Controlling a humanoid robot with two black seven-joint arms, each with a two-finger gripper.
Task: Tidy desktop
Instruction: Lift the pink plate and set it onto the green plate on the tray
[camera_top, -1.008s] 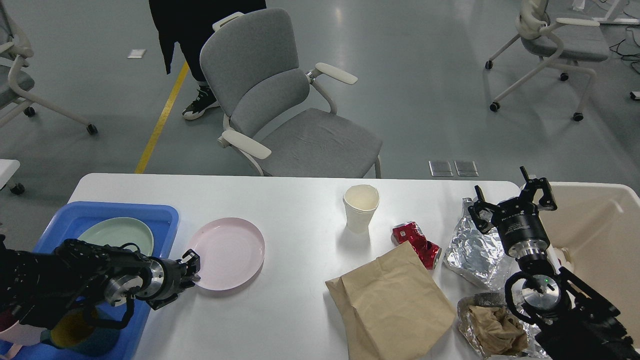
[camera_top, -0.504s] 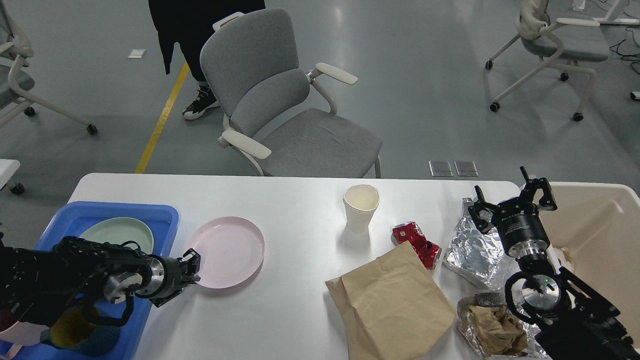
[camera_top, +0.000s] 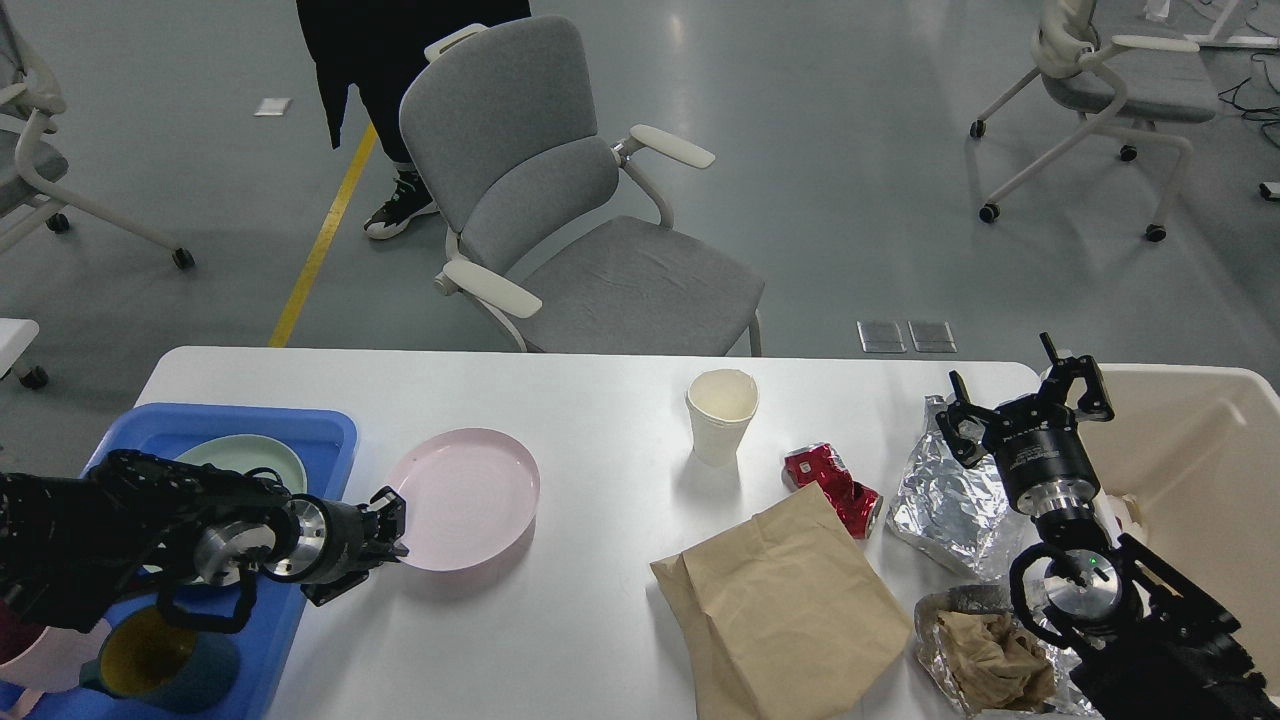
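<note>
The white desktop (camera_top: 600, 400) holds a pink plate (camera_top: 470, 495) at the left, beside the blue tray (camera_top: 330, 430). My left gripper (camera_top: 392, 525) is shut on the plate's near-left rim, and the plate is tilted slightly, with a shadow under it. My right gripper (camera_top: 1022, 390) is open and empty. It points forward over the crumpled foil sheet (camera_top: 945, 500) next to the beige bin (camera_top: 1200, 450). A white paper cup (camera_top: 722, 412), a crushed red can (camera_top: 835, 485) and a brown paper bag (camera_top: 790, 600) lie mid-right.
The blue tray holds a green plate (camera_top: 240, 452) and a yellow-lined cup (camera_top: 150, 655). A foil wad with crumpled brown paper (camera_top: 985, 650) lies at the front right. A grey chair (camera_top: 560, 200) stands behind the table, and a person stands beyond it.
My left gripper has closed in on the pink plate's rim. The plate has shifted slightly right and its edge has lifted. The right arm has not moved.
</note>
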